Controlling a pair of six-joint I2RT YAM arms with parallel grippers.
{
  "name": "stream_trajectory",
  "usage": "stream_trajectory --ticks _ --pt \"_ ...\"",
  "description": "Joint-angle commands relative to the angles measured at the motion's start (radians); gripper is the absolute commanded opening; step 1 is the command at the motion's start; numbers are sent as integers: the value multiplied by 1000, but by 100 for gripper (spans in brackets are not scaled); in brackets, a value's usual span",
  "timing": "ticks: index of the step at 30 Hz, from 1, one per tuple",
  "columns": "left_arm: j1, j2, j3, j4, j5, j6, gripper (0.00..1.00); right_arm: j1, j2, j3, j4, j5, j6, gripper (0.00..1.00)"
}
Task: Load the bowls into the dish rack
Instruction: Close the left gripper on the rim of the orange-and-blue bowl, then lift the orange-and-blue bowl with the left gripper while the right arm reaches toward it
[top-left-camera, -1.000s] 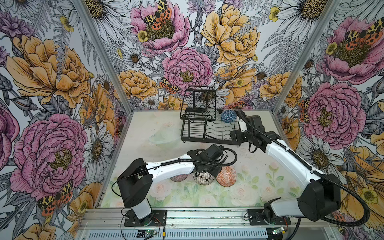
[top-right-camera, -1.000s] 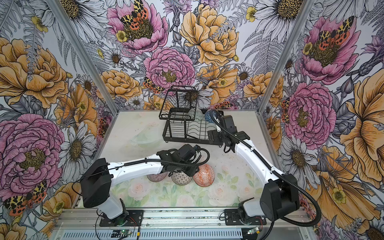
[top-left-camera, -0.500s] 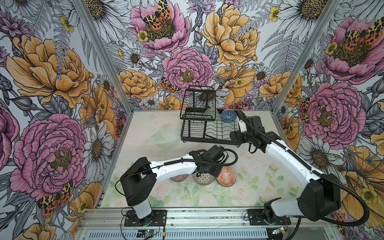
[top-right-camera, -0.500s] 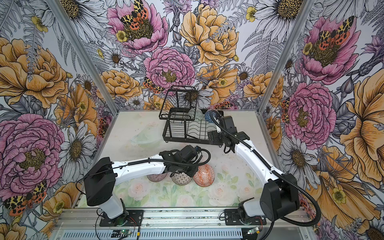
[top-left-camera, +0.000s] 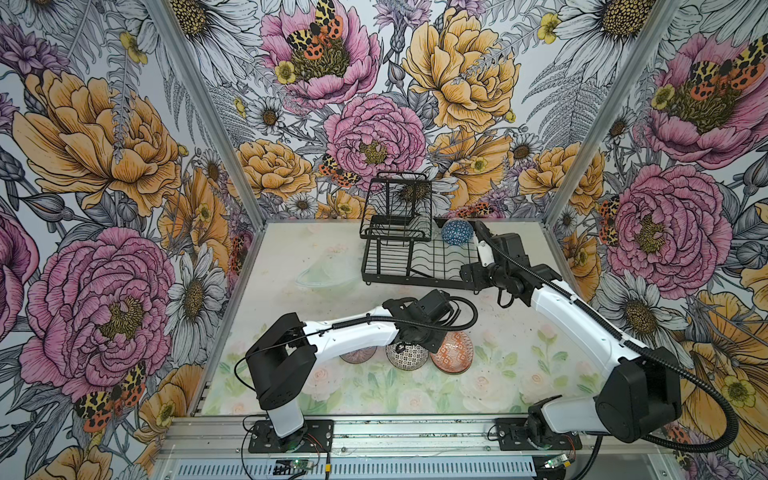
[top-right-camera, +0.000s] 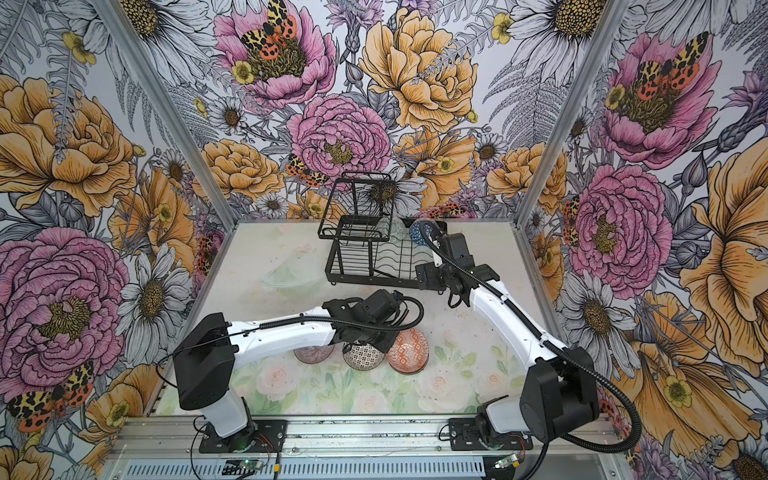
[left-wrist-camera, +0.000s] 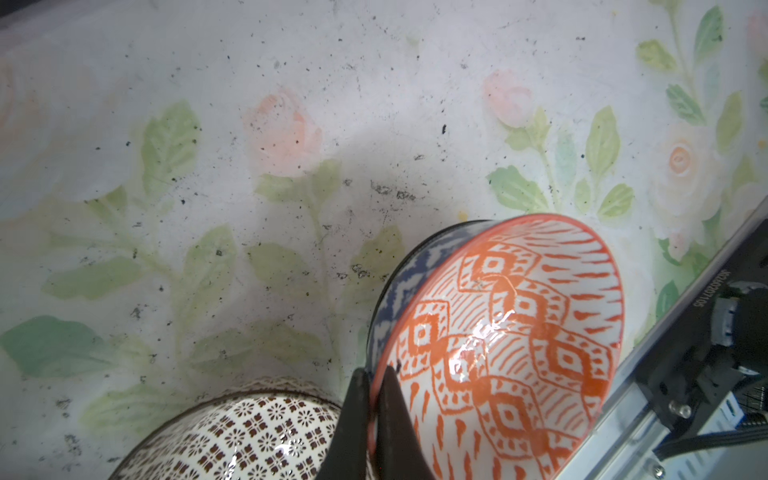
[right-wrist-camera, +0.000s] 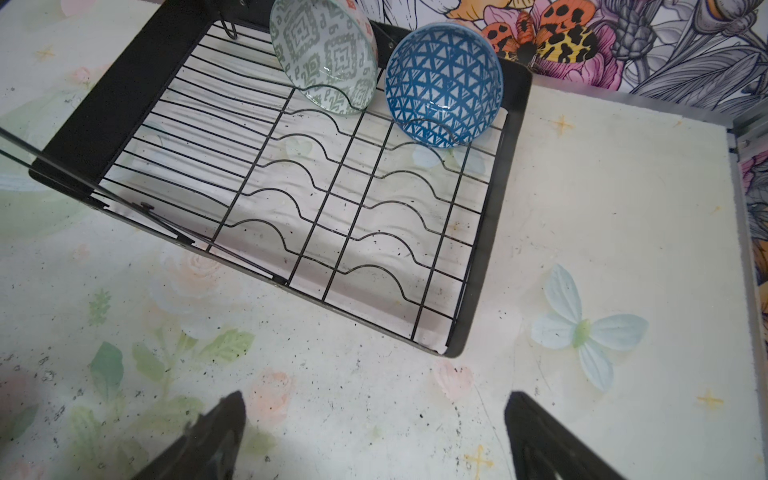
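orange-white bowl (left-wrist-camera: 511, 328): glossy inside, orange diamond pattern | left gripper (left-wrist-camera: 374, 386): pinching its rim | right gripper (right-wrist-camera: 376, 401): spread wide

Both top views look down from high at the front, sharing the whole counter (top-left-camera: 291, 266). My wrist cameras sit close — left on the orange bowl (left-wrist-camera: 511, 332), right facing the rack (right-wrist-camera: 124, 95).

Six bowls (right-wrist-camera: 444, 83) — and one dish rack (right-wrist-camera: 108, 112).
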Motion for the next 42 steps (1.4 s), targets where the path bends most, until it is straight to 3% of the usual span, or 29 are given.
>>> stream_trajectory --ticks 1,11,26,36,42 --pt "-11 -1 49 -14 -54 -2 0 -6 -33 -16 18 -15 16 99" --pt "-34 2 116 -87 -140 28 0 -14 -48 -22 22 -27 14 99" --pt "3 -165 70 -76 -253 39 0 -50 -191 -14 19 -149 43 99" --pt "107 -354 -95 224 -361 19 0 -54 -295 -31 25 -323 88 100" --pt "128 -382 -160 397 -429 27 0 -26 -329 -67 109 -422 165 100"
